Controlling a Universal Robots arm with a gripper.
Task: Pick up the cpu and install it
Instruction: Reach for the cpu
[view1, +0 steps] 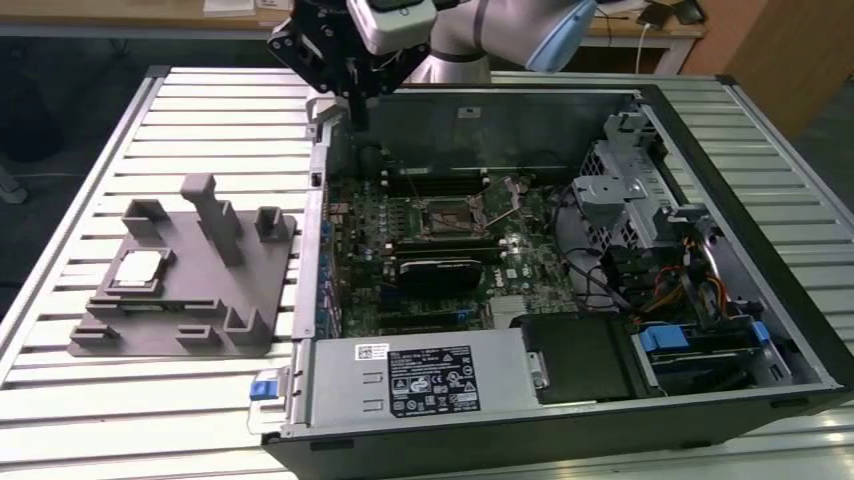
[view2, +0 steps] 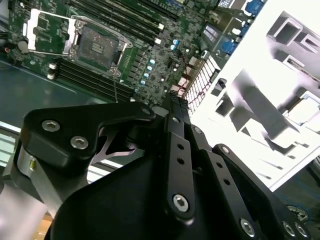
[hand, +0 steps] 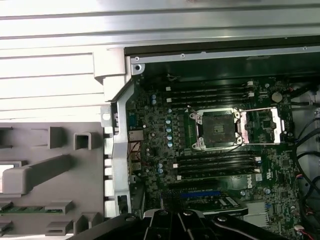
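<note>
Pale metal slats made up the table (view1: 80, 130), and the work sat on top of it. Above the far edge hung the gripper (view1: 358, 118), its tips pressed together on nothing, as far as I could judge from the second wrist view (view2: 174, 97), where the links ran to a single point. It hovered over the rear corner of the open computer case (view1: 747, 330), clear of the boards inside.

Below it lay the motherboard (view1: 400, 225), and in the first wrist view the socket (hand: 217, 129) stood bare with its retaining frame swung back to one side.

Out on the exterior view's left, well apart from the gripper, a grey fixture (view1: 200, 310) rested beside the case. The cpu (view1: 139, 270) lay flat in a recess of that fixture, silvery top plate up.

I took it for a light, stiff and rather delicate part: smooth metal above, probably fine contacts below. The safest hold looked to be across two opposite edges, kept level, with no pressure on the underside.
</note>
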